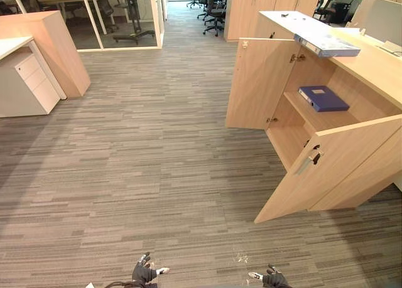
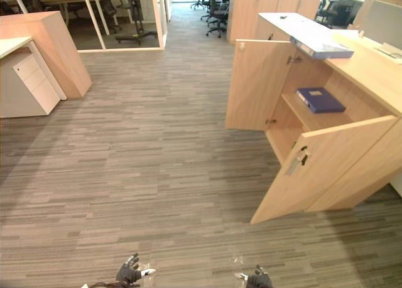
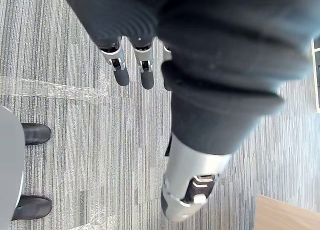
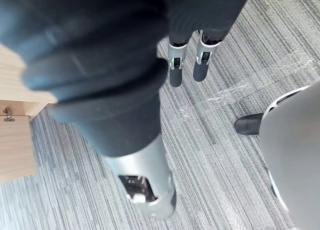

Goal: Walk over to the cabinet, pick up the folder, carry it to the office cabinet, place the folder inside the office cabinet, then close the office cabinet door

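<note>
1. The left hand [image 1: 144, 273] and the right hand [image 1: 274, 279] hang low at the near edge, well apart, above the carpet [image 1: 157, 169].
2. In its wrist view the left hand's fingers [image 3: 121, 72] are straight and spread loosely, and hold nothing. The right hand's fingers [image 4: 176, 72] are the same, straight and empty.
3. Between the hands, a bit of clear tape [image 1: 240, 258] lies on the carpet.
4. Further, to the right, stands the cabinet [image 1: 377, 68] with both doors open: the near door [image 1: 326, 175] swings toward the robot, the far door [image 1: 257, 84] stands out beyond it.
5. The folder [image 1: 323, 98], dark blue, lies flat on the shelf [image 1: 308, 117] inside the cabinet, far from both hands.
6. A second folder [image 1: 326, 45] lies on top of the cabinet, at its edge above the opening.
7. Far left is a white drawer unit [image 1: 31, 81]; at the back, a glass wall [image 1: 119, 18] and office chairs [image 1: 213, 15].
</note>
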